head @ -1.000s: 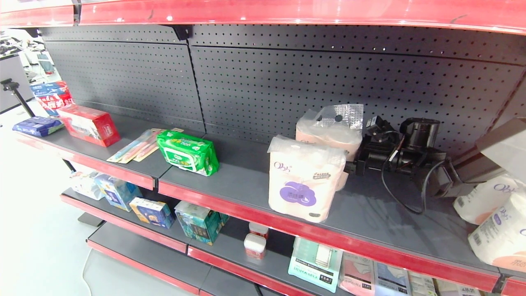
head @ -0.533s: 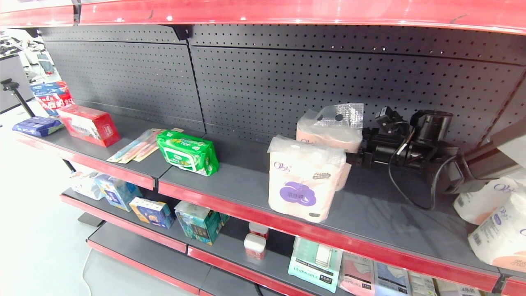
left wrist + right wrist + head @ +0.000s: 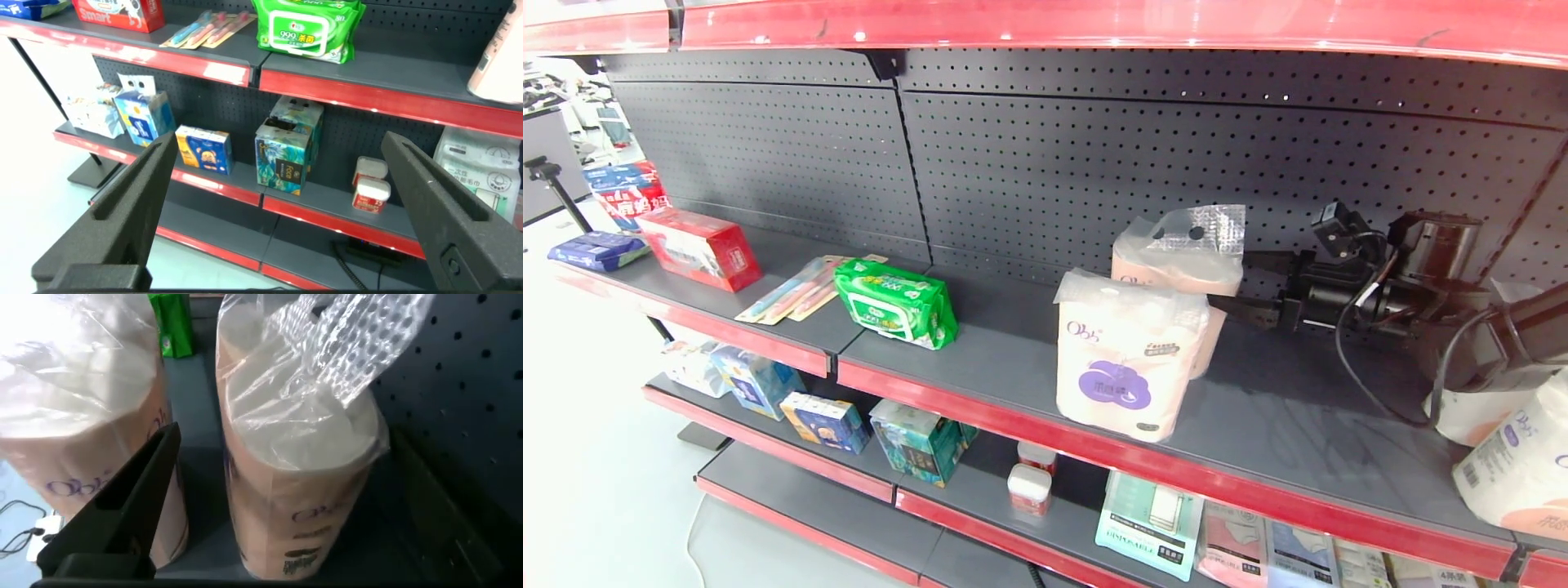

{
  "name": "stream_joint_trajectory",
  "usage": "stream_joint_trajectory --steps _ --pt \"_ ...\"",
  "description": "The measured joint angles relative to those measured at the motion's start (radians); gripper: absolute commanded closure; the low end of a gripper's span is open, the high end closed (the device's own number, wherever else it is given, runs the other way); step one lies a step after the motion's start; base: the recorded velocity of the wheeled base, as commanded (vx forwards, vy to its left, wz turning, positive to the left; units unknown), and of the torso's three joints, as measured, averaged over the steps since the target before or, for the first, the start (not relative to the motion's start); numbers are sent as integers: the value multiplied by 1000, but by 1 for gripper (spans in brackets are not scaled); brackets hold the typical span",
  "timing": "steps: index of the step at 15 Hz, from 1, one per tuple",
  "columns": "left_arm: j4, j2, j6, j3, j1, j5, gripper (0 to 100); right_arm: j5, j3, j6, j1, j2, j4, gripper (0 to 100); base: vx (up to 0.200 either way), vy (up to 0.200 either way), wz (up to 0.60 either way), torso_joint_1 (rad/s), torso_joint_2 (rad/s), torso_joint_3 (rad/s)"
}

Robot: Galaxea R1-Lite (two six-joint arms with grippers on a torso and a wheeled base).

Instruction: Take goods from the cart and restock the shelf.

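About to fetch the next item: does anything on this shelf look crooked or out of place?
Nothing spilled or damaged. The rear tissue pack stands upright behind the front tissue pack, offset rather than lined up. The toothbrushes lie diagonal to the shelf edge.

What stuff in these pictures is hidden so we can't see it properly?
Rear tissue pack: head view, lower part behind the front tissue pack.
Tissue pack at the right: head view, cut off by the picture's edge.
Small jars: head view, too small to tell what they hold.
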Motion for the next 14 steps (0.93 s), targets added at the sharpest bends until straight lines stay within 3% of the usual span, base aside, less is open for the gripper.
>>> stream_joint_trajectory --steps 7,14 --pt "0 0 0 0 -1 0 0 -3 130 44 -57 -138 1 0 0 0 0 0 0 0" --pt "0 0 0 0 0 0 0 -107 277 82 -111 -300 0 0 0 0 0 0 0 0"
